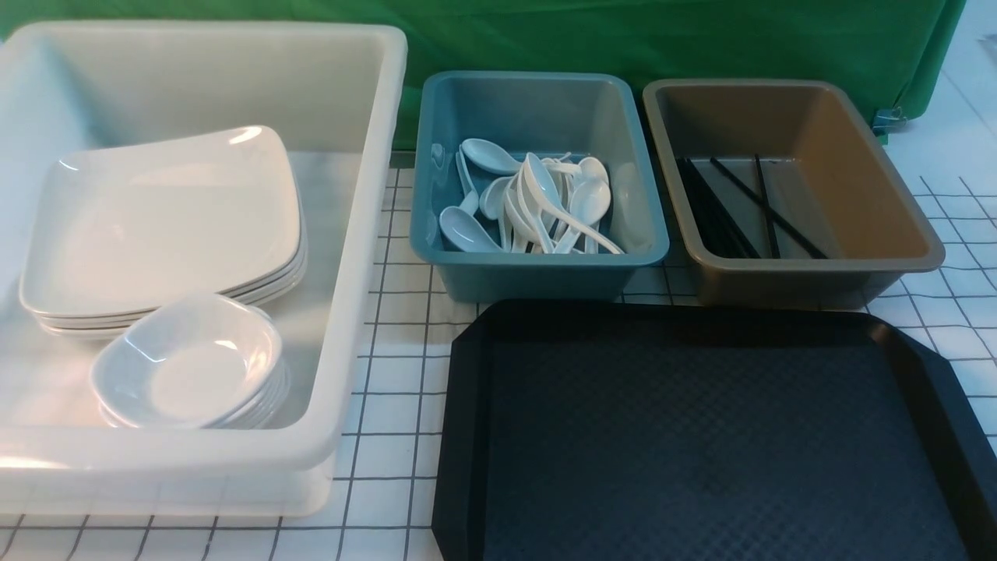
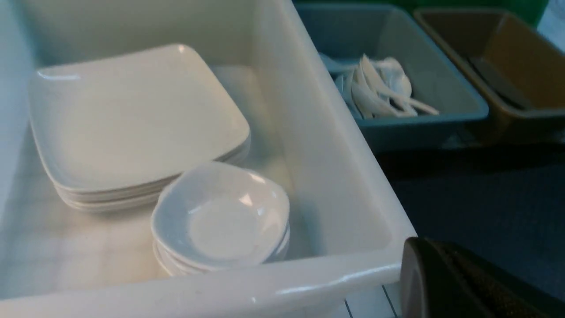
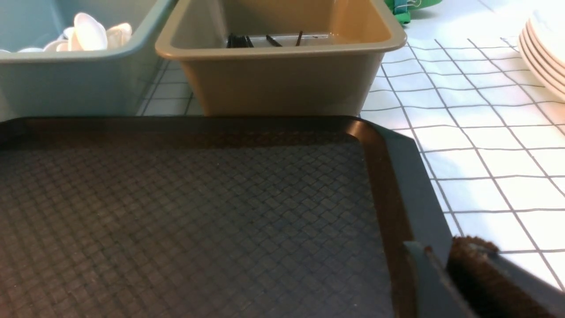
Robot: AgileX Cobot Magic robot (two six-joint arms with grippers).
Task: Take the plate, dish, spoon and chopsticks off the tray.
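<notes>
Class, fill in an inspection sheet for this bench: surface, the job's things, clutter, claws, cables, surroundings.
Surface: white tablecloth with a dark grid.
Job's things: black tray holds nothing; plates and dishes are stacked in the white bin; spoons are piled in the teal bin; chopsticks lie in the brown bin.
Clutter: more stacked plates on the table beyond the tray, seen in the right wrist view.
Claws: only dark edges show, left and right; the left is shut; whether the right is open or shut cannot be told.
Cables: nothing seen.
Surroundings: green cloth behind the bins.
</notes>
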